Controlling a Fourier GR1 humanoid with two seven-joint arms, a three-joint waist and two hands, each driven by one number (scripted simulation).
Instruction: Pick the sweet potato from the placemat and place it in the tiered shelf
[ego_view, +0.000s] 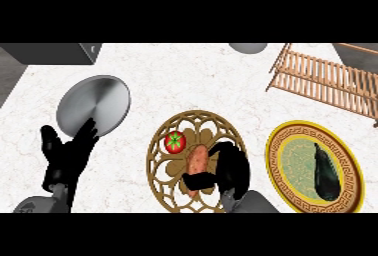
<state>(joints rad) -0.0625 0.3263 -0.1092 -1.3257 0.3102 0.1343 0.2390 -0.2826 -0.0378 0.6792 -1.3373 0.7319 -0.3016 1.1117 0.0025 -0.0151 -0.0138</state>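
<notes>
An orange-brown sweet potato (196, 161) lies lengthwise on a round gold openwork placemat (168, 190) near the counter's front. My right hand (232, 170) sits at its right side, fingers curling over its top end and thumb hooked under its lower end. A red tomato (175, 142) rests on the same placemat, just left of the potato. The wooden slatted tiered shelf (325, 80) stands at the far right. My left hand (68, 155) rests open at the lower left, fingers up.
A round grey metal lid (94, 104) lies at the left, just above my left hand. A yellow-rimmed plate (291, 137) with a dark eggplant (324, 172) sits right of the placemat. A grey bowl edge (248, 47) shows at the back.
</notes>
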